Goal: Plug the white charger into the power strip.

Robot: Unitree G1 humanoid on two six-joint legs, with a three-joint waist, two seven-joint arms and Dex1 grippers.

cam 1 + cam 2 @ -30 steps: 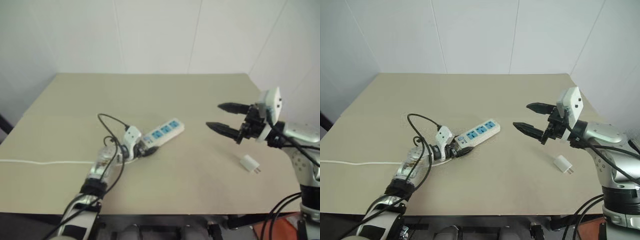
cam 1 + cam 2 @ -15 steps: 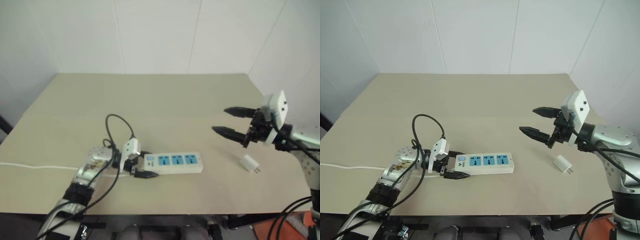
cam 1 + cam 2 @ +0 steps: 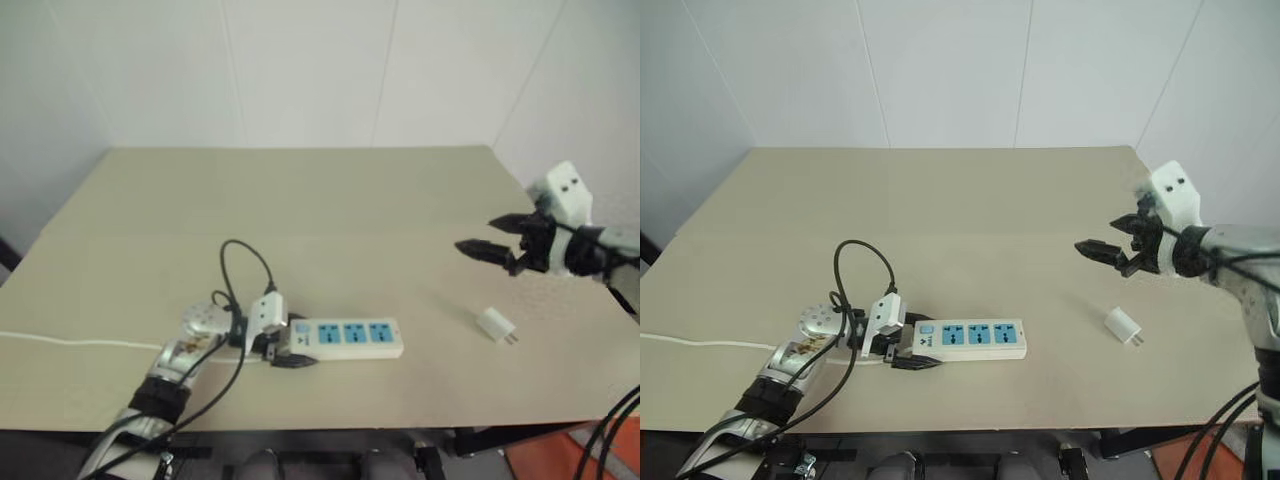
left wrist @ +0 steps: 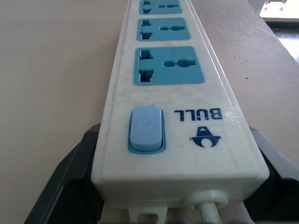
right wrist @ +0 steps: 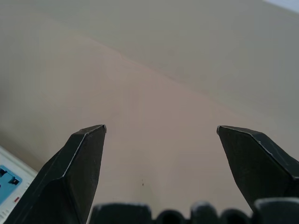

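The power strip (image 3: 970, 338) lies flat near the table's front edge, its long side running left to right, with three blue socket panels facing up. My left gripper (image 3: 908, 352) is shut on its cord end; in the left wrist view the black fingers (image 4: 65, 186) clamp both sides of the strip (image 4: 163, 93) by the blue switch. The white charger (image 3: 1121, 325) lies on its side to the right of the strip, prongs pointing right. My right gripper (image 3: 1098, 235) hovers open above and behind the charger, pointing left, with nothing between its fingers (image 5: 79, 177).
The strip's thin white cord (image 3: 700, 340) runs left off the tan table (image 3: 940, 200). The table's right edge is close beyond the charger, and white walls stand behind and to the right. Bare tabletop lies between the strip and the charger.
My left gripper has pulled the strip toward the front edge and swung it from slanted to lying left to right. My right gripper has moved right and turned, staying open.
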